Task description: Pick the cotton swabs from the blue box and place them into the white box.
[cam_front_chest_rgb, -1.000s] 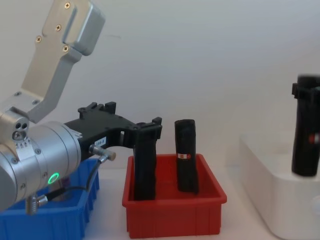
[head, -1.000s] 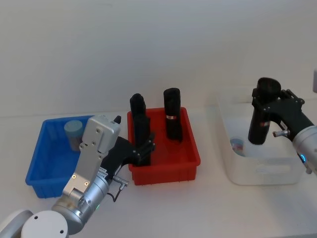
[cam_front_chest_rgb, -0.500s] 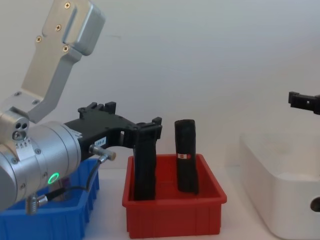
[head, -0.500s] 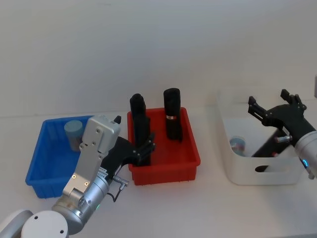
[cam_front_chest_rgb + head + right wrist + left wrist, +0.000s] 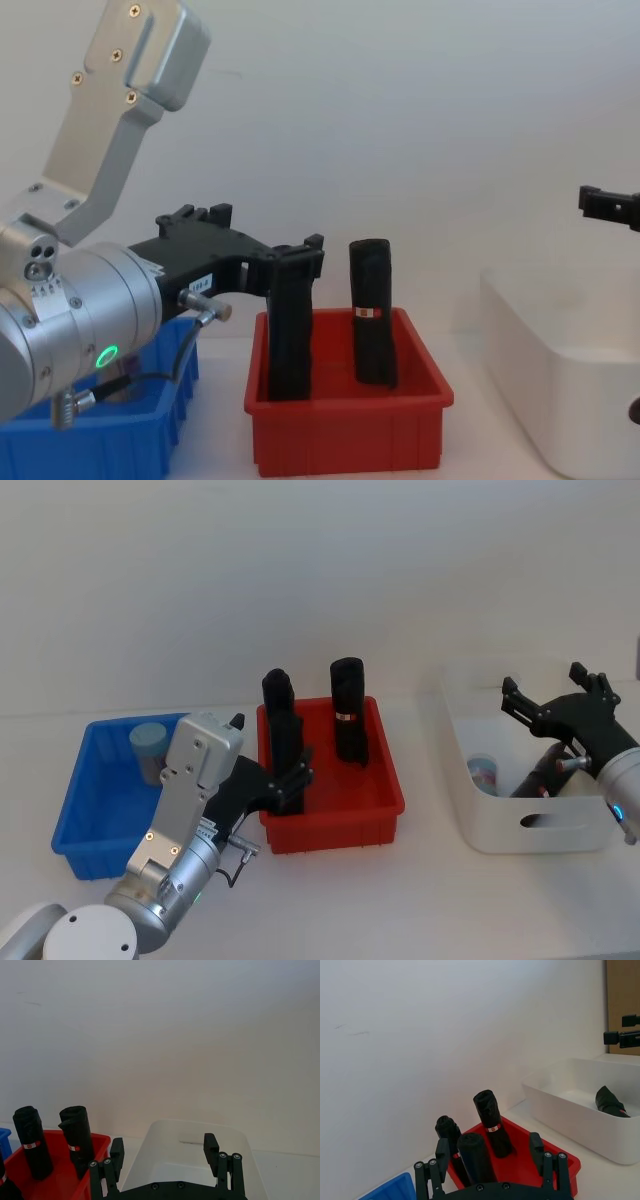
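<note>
- White box: big change is here. A second ago my right pincer had a black roll upright over it. Now that roll is lying inside on a slant, next to one swab tub that's already in there.
- Blue box: same as before, one swab tub standing in the far corner. That's the one still to move, I reckon.
- Red bin: three more black rolls standing in it, none has shifted.
- Right pincer: wide open and holding nothing now, hanging just over the white box's far side. So that drop is done, but honestly it was a roll and not swabs, so it doesn't count toward the job.
- Left pincer: hasn't budged. It's open at the red bin's near left corner with the front roll between its fingers, not clamped on it as far as I can tell. It's right beside the blue box, so it looks best placed for that last tub.
</note>
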Motion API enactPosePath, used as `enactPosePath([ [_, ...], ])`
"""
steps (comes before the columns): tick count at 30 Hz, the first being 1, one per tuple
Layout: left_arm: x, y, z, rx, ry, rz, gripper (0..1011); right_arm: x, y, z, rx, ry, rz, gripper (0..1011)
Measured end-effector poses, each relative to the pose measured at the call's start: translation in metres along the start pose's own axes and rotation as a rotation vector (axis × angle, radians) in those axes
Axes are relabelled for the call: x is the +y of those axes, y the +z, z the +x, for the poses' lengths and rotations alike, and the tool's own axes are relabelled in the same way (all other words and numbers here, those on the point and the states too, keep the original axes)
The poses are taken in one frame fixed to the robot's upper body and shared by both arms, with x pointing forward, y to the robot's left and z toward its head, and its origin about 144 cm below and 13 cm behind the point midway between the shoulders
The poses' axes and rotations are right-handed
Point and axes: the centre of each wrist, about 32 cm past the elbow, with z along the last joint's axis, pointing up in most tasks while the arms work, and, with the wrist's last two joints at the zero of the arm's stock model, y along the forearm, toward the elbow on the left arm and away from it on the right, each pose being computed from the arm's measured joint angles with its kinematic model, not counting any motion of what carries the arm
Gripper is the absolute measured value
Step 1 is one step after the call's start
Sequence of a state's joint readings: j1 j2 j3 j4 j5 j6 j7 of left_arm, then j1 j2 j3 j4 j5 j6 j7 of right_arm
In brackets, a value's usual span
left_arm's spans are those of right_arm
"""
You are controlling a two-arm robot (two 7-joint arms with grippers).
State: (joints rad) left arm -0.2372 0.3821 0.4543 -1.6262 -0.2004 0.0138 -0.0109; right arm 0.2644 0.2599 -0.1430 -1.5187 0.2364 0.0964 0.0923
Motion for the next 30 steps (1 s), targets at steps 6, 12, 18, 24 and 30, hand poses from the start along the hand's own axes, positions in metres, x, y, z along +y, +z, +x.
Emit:
enactPosePath([
  [6,0.0,0.0,0.0,0.0,0.0,0.0,1004,-0.0005,-0.0002,0.0002,-0.001,-0.001,0.001,1002],
  [12,0.0,0.0,0.0,0.0,0.0,0.0,1004,-0.0007,-0.0002,0.0003,-0.001,-0.001,0.001,1002],
  [18,0.0,0.0,0.0,0.0,0.0,0.0,1004,-0.0008,-0.0002,0.0002,-0.002,0.0,0.002,1002],
  [24,0.0,0.0,0.0,0.0,0.0,0.0,1004,-0.001,-0.0003,0.0001,-0.002,0.0,0.002,1002],
  [30,0.0,0.0,0.0,0.0,0.0,0.0,1004,-0.0011,-0.0004,0.0001,-0.001,0.0,0.001,1002],
])
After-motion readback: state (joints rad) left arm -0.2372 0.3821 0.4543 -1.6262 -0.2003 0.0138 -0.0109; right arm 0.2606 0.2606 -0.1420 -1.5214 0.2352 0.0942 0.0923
